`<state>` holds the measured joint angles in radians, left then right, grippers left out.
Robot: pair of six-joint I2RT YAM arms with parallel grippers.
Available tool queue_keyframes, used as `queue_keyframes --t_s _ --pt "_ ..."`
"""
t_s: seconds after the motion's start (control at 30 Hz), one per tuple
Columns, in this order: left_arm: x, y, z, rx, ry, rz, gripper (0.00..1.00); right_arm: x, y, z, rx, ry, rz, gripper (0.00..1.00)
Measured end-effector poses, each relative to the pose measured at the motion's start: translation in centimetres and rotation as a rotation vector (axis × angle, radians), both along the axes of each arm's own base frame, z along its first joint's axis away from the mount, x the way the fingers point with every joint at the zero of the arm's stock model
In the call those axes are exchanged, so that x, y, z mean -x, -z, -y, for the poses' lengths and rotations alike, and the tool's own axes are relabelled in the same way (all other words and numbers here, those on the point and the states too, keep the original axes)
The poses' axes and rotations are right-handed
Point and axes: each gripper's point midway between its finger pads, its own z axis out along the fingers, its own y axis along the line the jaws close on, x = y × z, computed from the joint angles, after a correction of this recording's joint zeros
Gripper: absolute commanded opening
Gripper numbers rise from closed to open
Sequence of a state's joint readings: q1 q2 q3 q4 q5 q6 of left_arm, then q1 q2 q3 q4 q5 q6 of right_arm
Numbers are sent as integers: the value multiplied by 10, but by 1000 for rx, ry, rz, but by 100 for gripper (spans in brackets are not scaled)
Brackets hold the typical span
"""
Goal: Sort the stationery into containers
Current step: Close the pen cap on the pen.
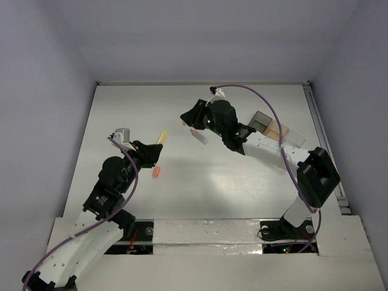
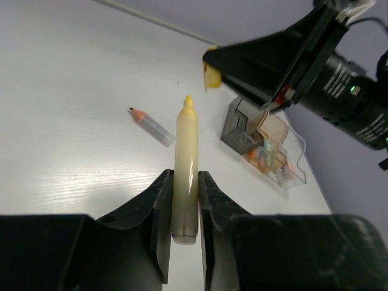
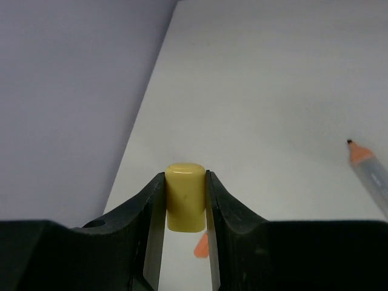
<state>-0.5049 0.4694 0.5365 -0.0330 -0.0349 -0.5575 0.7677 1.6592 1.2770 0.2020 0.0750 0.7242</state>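
Note:
My left gripper [image 2: 184, 182] is shut on a pale yellow marker [image 2: 185, 159], uncapped, with its yellow tip pointing away; in the top view the gripper [image 1: 157, 149] holds the marker [image 1: 161, 137] above the table's left part. My right gripper [image 3: 185, 182] is shut on the marker's yellow cap [image 3: 185, 197] and hovers just beyond the marker tip [image 1: 183, 119]. The cap also shows in the left wrist view [image 2: 211, 75]. The containers [image 1: 274, 128] stand at the right, one smoky dark, one tan; several coloured pieces lie in them [image 2: 267, 151].
A clear pencil-like piece with an orange end [image 1: 199, 136] lies on the table between the grippers; it also shows in the wrist views [image 2: 151, 125] [image 3: 371, 173]. A small orange piece [image 1: 156, 173] lies near my left gripper.

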Motion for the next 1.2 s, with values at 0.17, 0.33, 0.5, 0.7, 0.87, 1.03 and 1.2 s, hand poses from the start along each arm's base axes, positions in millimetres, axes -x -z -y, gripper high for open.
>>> queue_keyframes --t_s 0.17,0.33,0.5,0.7,0.87,1.03,1.2 --pt "0 21 20 10 21 4 0 13 45 4 7 -6 -109 0" --pt "0 28 44 -9 34 38 0 20 64 10 -8 8 -153 0" --pt "-7 41 47 -41 -11 67 0 25 65 16 -63 30 -175 0" --pt "-10 50 43 -64 -46 89 0 26 54 16 -151 49 -186 0" --pt "-9 36 47 -49 -39 143 0 25 44 13 -208 50 -193 2" --pt "-7 33 51 -41 -26 162 0 26 39 9 -244 39 -201 3" --pt "-6 37 54 -44 -14 159 0 26 40 7 -257 34 -210 3"
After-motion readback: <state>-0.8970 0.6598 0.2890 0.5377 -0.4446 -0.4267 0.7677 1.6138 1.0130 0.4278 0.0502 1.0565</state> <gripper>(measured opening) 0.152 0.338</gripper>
